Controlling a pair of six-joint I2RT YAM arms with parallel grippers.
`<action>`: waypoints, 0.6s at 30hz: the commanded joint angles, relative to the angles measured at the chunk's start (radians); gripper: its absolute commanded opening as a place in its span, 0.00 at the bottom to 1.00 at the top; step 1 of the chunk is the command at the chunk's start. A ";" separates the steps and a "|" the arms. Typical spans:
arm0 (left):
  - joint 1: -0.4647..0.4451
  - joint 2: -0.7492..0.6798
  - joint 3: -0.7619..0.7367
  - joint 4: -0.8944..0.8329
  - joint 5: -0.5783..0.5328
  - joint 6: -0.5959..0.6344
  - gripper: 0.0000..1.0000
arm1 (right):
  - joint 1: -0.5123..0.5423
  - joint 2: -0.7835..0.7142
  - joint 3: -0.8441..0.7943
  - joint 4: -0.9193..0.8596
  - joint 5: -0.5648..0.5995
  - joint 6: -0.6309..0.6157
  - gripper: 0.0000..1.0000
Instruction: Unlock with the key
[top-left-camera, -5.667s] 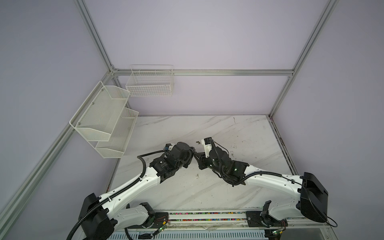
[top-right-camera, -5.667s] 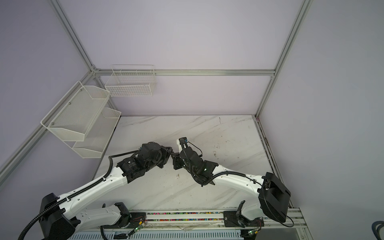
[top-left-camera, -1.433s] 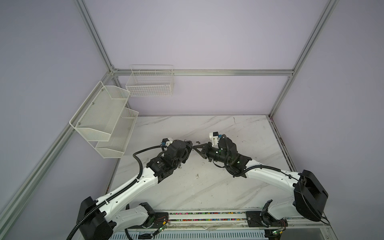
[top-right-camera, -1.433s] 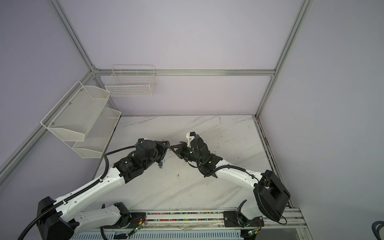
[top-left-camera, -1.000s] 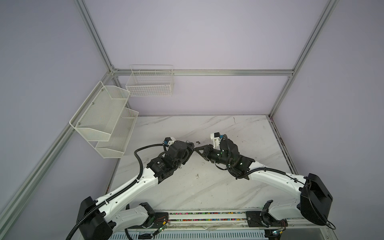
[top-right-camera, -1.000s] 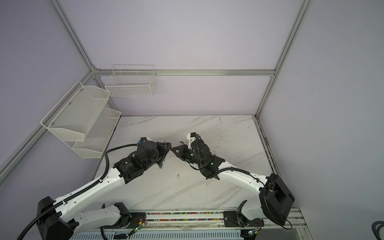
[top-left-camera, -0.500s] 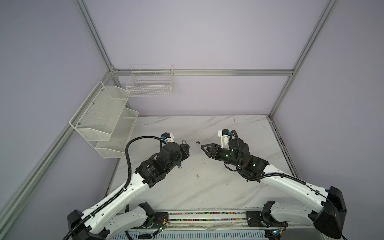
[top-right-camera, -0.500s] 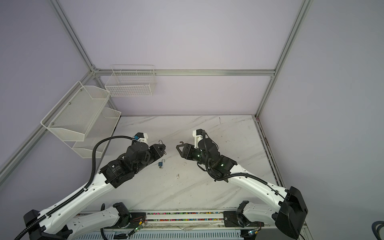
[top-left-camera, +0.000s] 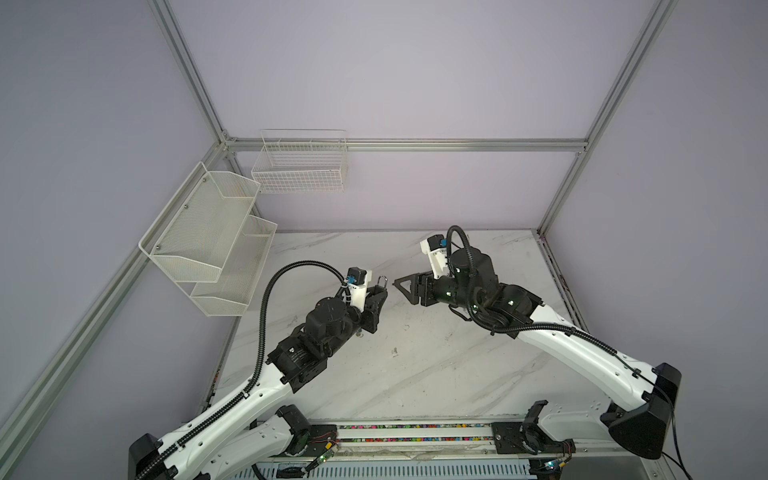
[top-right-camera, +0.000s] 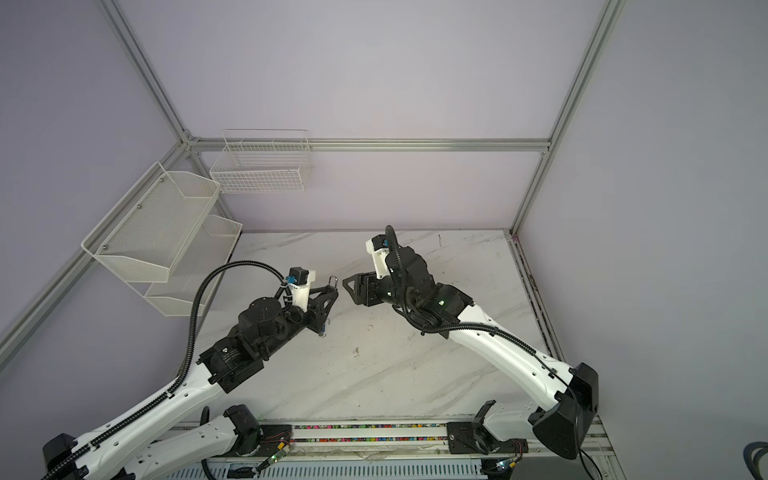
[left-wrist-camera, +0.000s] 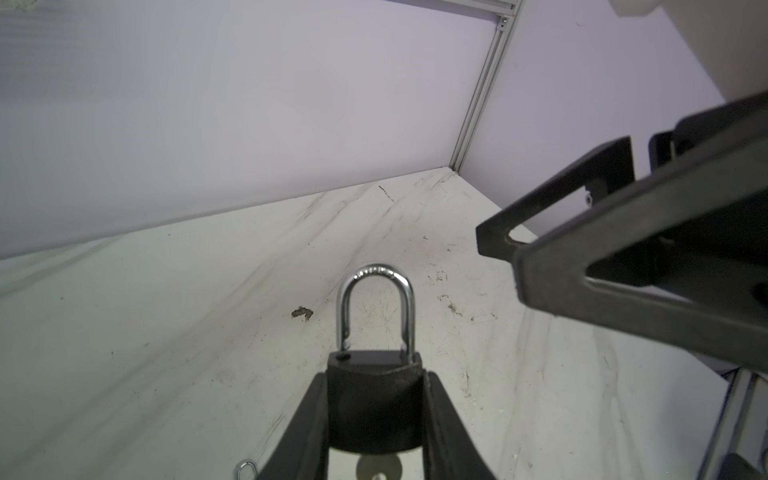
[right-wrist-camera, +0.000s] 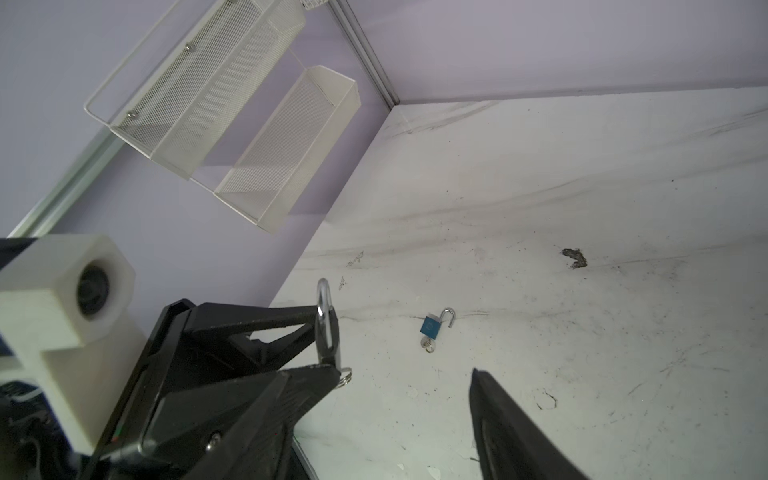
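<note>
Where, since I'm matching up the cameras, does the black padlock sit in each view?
Top view: black padlock just left of centre, shackle sticking out of the left gripper.
Top view: black padlock left of centre, same pose.
Left wrist: black padlock close up, body between the jaws.
Right wrist: black padlock edge-on between the jaws.
Shared landmark: the left gripper clamping it.

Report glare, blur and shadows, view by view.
Left wrist view: the black padlock shows glare on its shackle; right wrist view: the blue padlock is small yet sharp; both top views: even light, only faint shadows on the table.
</note>
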 joint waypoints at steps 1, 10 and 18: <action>0.003 -0.013 -0.092 0.258 0.019 0.168 0.00 | -0.005 0.018 0.086 -0.159 0.024 -0.102 0.70; 0.003 0.017 -0.168 0.396 0.019 0.215 0.00 | -0.005 0.191 0.297 -0.321 0.078 -0.177 0.73; 0.004 0.030 -0.171 0.386 0.011 0.216 0.00 | -0.005 0.300 0.429 -0.458 0.192 -0.192 0.73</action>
